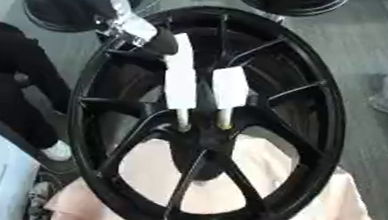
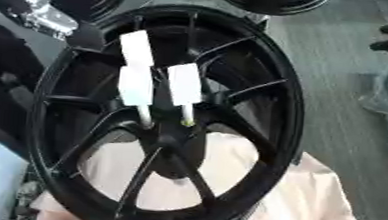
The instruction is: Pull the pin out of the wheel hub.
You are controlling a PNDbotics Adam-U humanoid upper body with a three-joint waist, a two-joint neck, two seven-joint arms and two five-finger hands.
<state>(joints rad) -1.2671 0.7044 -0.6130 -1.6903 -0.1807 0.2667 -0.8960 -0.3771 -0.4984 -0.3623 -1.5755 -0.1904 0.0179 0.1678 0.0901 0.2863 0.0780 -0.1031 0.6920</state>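
Pins stand in the black wheel hub (image 1: 202, 138) at the centre of the frame: two pale shafts, each topped by a white flat tab, the left pin (image 1: 181, 83) taller than the right pin (image 1: 229, 92). The wheel (image 1: 320, 118) leans tilted over a pale pink cloth (image 1: 346, 215) at the lower right.

From the upper left a black arm with a silver joint reaches to the rim, and the left hand (image 1: 158, 41) is still clear of the taller pin's tab, up and to its left. The right hand shows at the right edge.

To do the pull well, the hand should take the tab near its top and draw straight along the shaft's line, not sideways, since a tilt could jam the shaft in its hole or catch a spoke.

In the right eye view the left tab (image 2: 137, 72) looks stepped, as if two white pieces overlap; the left eye view shows one long strip and more of the silver joint.
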